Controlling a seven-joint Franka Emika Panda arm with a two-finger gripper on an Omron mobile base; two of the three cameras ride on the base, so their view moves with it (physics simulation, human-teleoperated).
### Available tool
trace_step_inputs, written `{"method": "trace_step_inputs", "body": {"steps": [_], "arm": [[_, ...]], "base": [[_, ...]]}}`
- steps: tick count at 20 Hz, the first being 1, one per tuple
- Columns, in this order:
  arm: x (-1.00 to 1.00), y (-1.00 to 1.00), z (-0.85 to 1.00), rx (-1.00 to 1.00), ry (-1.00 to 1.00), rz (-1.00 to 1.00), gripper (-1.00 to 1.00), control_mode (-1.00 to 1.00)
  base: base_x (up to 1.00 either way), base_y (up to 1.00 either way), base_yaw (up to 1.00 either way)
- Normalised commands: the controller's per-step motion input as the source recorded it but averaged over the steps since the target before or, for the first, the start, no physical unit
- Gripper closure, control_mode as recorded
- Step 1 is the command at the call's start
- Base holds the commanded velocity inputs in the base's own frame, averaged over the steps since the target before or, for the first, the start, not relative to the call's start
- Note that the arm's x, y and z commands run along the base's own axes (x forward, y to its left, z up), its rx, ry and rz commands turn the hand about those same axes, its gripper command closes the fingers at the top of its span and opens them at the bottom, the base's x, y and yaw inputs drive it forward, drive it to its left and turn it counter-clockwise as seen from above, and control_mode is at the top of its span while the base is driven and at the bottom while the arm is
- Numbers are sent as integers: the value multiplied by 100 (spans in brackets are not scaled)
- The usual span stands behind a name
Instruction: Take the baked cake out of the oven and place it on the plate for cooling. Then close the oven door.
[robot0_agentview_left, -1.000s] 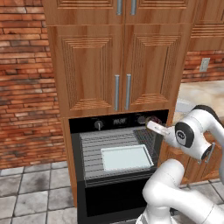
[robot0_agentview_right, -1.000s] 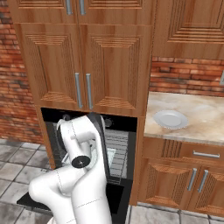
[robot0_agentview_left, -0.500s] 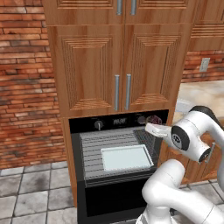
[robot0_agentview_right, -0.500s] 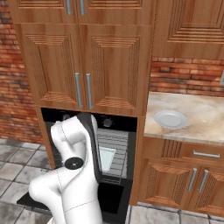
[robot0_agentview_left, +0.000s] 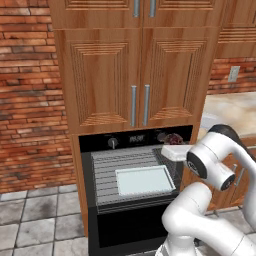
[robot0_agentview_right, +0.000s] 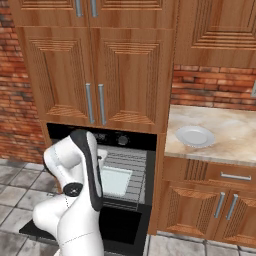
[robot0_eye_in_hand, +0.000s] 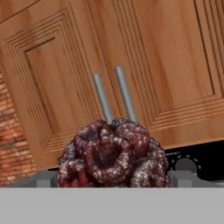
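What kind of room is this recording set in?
A rendered home kitchen: a built-in oven stands open under wooden cabinets, beside a stone counter holding a plate, with brick walls.

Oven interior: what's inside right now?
In the oven: grey wire racks and a pale square tray. Its left side is covered by the arm in the right base view. The cake sits between the gripper fingers, outside.
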Motion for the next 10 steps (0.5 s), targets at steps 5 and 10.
{"method": "trace_step_inputs", "body": {"steps": [5,10], "arm": [[-25,-39,27,-12,18,-13,100,-100],[-33,-58,20,-7,16,-17,100,-100]], "base": [[0,0,0],[0,0,0]]}}
